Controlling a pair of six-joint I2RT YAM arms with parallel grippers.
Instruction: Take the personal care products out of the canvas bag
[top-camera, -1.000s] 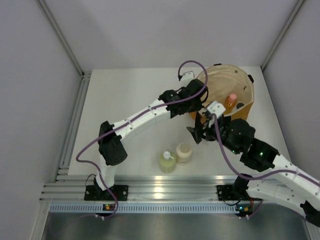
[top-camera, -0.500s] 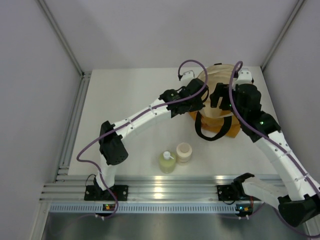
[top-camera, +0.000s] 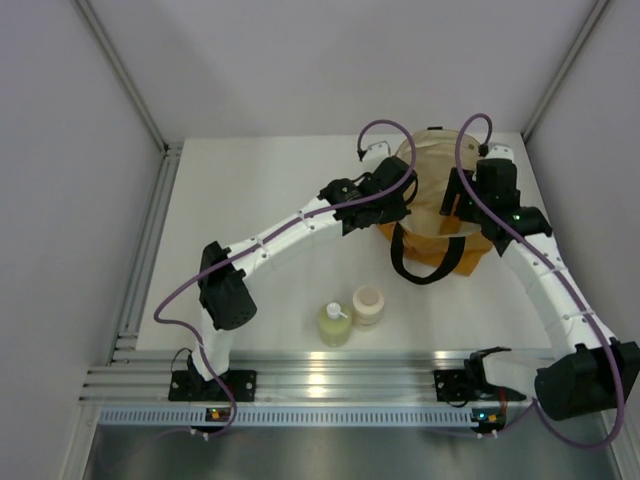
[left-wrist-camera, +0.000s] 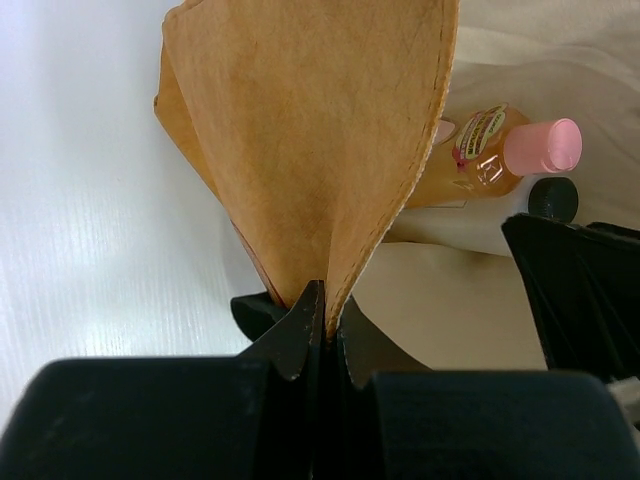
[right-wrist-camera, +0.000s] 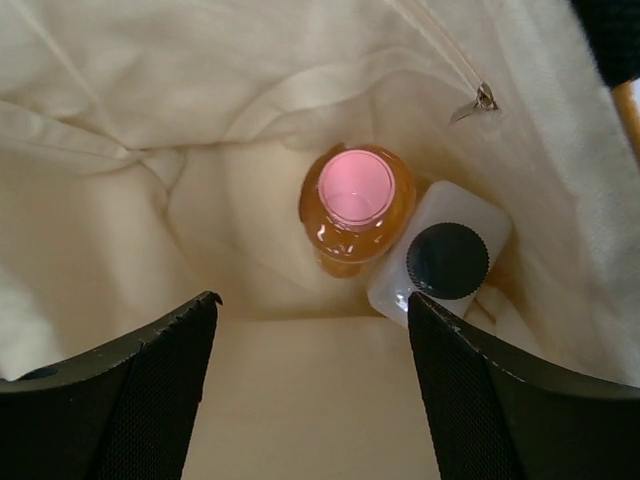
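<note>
One pink-capped orange bottle (right-wrist-camera: 356, 205) touches black-capped clear bottle (right-wrist-camera: 447, 258) under spread right gripper (right-wrist-camera: 310, 310); left gripper (left-wrist-camera: 322, 300) pinches tan bag (left-wrist-camera: 310, 130).

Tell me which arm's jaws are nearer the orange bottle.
Right. The right arm holds its jaws open directly above the orange bottle inside the canvas bag; the left arm has its jaws shut on the bag's rim.

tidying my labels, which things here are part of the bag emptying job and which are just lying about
Job: canvas bag, rim pinched in the shut left pincer; orange bottle and clear black-capped bottle inside it, under the open right pincer; pump bottle and cream jar on the table.
Lying about: only fixtures, aluminium rail and purple cables.
</note>
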